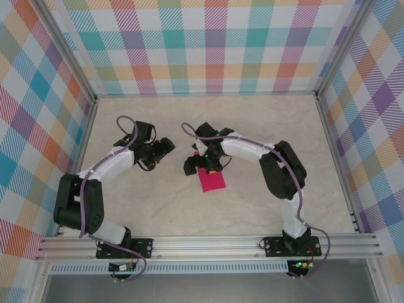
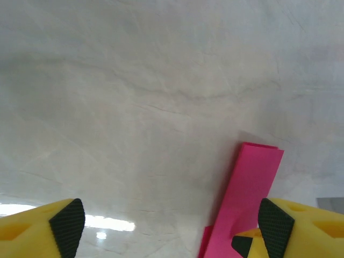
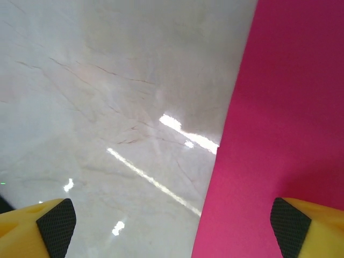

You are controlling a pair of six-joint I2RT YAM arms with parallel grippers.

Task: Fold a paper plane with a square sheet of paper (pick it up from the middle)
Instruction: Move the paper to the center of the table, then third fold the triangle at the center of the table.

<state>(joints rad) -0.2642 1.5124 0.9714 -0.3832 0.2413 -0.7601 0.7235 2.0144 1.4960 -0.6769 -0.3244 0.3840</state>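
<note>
Now I see a pale marbled table (image 1: pixel 252 126), checked walls (image 1: pixel 214 44) around; pink paper (image 1: pixel 211 180) lies flat; left end effector (image 1: pixel 165 149) and right end effector (image 1: pixel 198 166) stand spread.

Left arm (image 1: pixel 108 165) and right arm (image 1: pixel 247 149): white-shelled links between black joint housings, on black base plates (image 1: pixel 124 246). A purple cable (image 1: pixel 81 211) runs along each (loose loops near the wrists). Fingers (image 2: pixel 29 232) yellow plastic, faced with black textured pads (image 2: pixel 68 224).

Pink paper (image 3: pixel 285 123) lies flat on the marble table (image 3: pixel 107 97). The fingers (image 3: pixel 54 223) are spread wide, one over the paper.
</note>
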